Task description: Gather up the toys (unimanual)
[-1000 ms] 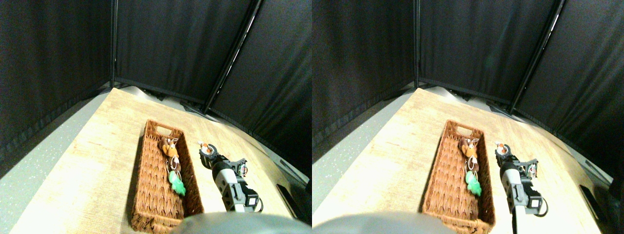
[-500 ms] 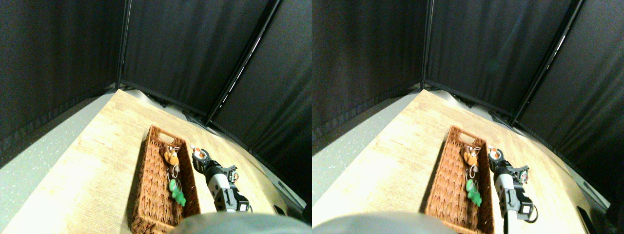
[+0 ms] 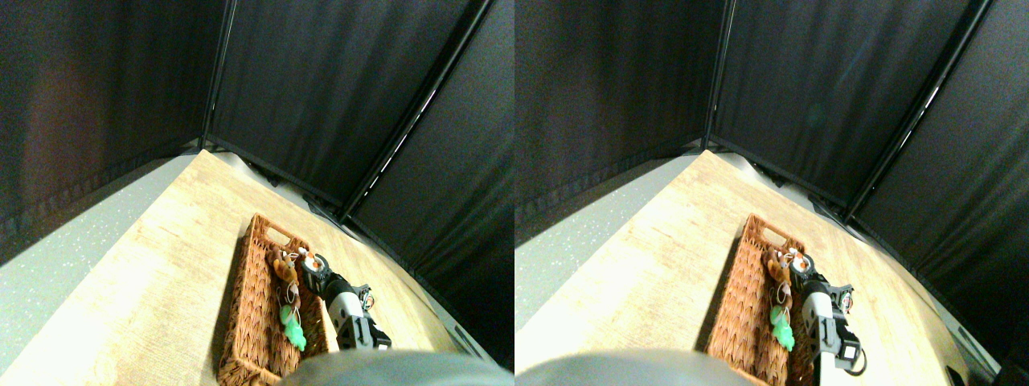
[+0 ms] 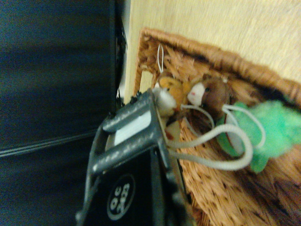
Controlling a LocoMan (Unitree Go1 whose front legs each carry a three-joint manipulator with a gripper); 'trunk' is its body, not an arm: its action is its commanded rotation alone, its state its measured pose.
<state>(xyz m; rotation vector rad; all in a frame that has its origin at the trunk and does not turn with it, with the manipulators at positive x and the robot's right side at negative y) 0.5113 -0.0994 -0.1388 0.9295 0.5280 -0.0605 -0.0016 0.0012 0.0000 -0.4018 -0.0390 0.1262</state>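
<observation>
Over the far end of the wicker basket, our right gripper hangs with an orange-white toy at its tip — clamped on it, as far as we can judge, though the gap between the jaws does not show. Three toys already lie inside: an orange one near the far end, a brown one next to it and a green one closer to us, their string loops trailing across the weave. We see the risk in those loops — one curls just beside the jaw frame in the wrist view and could snag as we let go. Released too near the right rim, the toy might also tumble onto the table.
</observation>
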